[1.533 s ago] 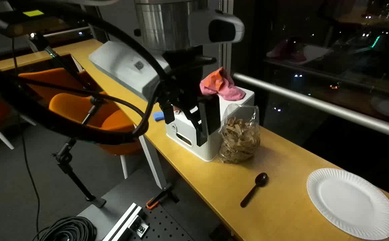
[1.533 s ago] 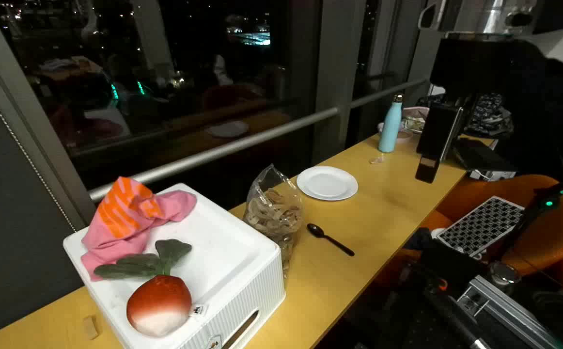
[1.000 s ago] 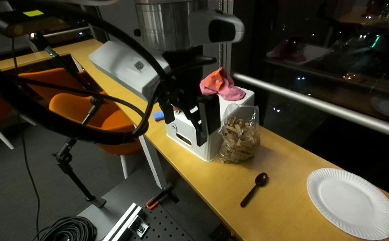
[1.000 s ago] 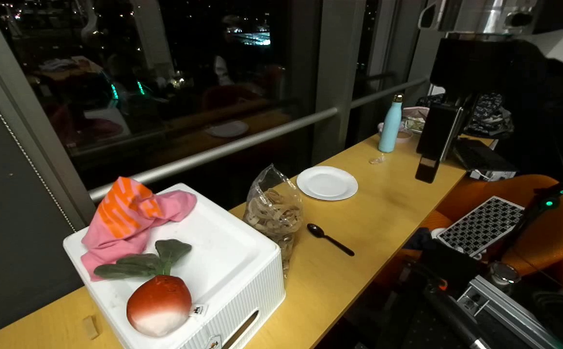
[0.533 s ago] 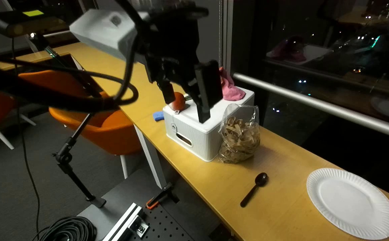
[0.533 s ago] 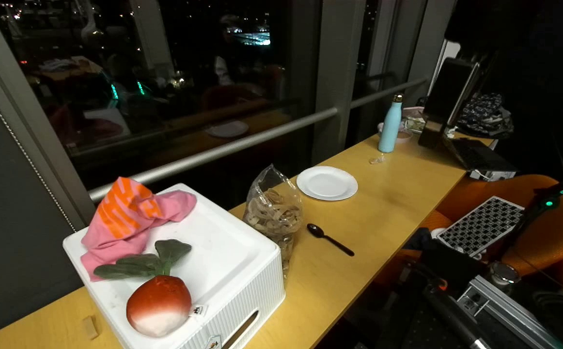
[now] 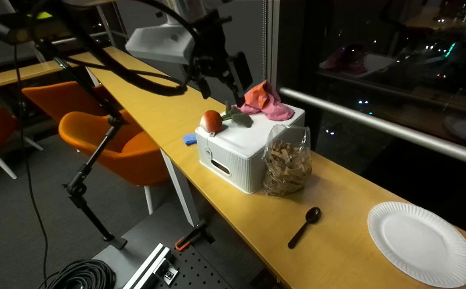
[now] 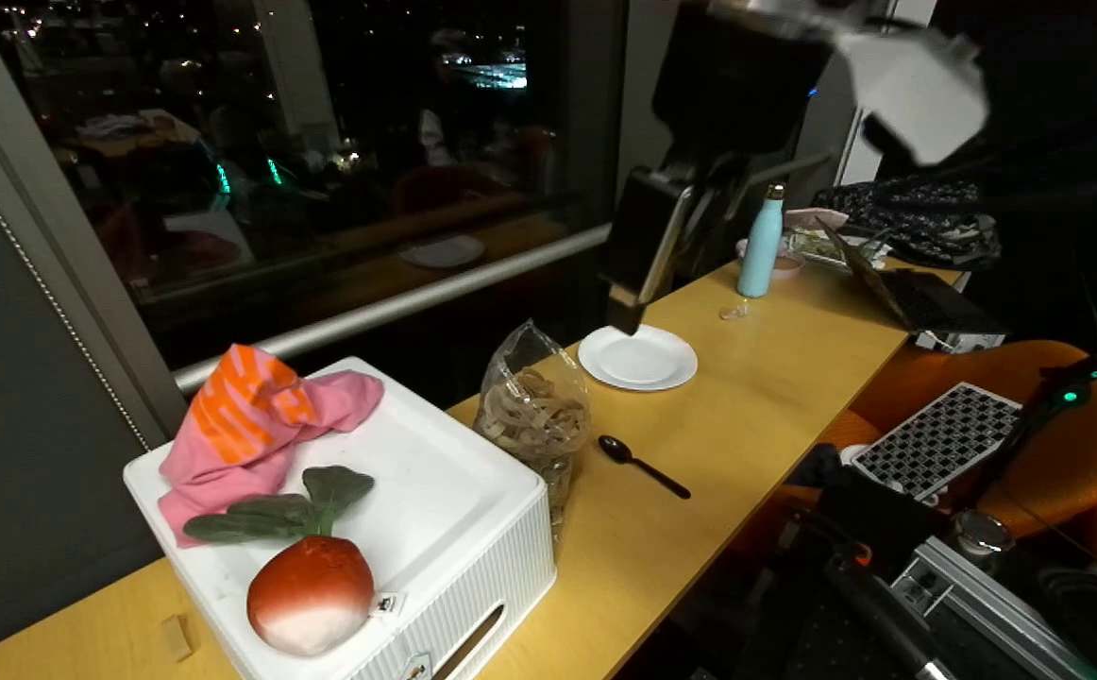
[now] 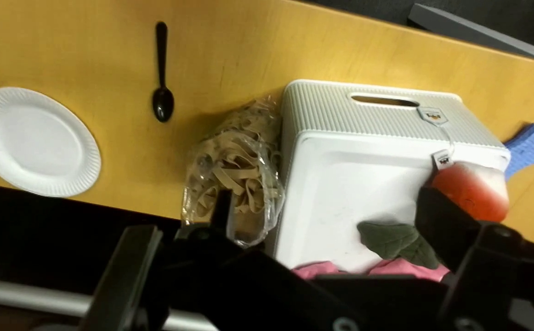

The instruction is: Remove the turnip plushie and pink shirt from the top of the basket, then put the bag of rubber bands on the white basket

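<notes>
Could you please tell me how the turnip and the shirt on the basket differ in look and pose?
The turnip is orange-red and white with green leaves; the shirt is pink and orange. The turnip has a plump, rounded body, while the shirt is bunched into a crumpled heap. The turnip lies near the slotted side of the basket, the shirt toward the opposite side. Both rest on top of the basket.
</notes>
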You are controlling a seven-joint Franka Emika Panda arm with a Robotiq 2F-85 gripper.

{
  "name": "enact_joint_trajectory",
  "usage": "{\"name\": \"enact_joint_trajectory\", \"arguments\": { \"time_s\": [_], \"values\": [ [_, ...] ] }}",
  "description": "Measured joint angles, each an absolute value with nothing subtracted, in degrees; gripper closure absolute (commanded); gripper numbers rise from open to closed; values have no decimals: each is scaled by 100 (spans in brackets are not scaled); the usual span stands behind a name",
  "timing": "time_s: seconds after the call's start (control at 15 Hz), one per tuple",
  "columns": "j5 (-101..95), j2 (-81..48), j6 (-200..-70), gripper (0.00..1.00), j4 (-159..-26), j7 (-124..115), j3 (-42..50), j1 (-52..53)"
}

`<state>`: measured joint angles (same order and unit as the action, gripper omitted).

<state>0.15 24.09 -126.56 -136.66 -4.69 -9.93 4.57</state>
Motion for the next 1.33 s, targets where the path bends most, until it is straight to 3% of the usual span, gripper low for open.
{"name": "enact_joint_trajectory", "arguments": {
  "time_s": [0.6, 0.93, 1.33],
  "values": [
    [1254, 61, -14561, 0, -12716, 1105, -987, 1052],
    [2651, -811, -14229, 0, -11857, 2776, -1107, 1061],
    [2396, -1644, -13173, 0, -11013, 2843, -1176, 1003]
  ]
}}
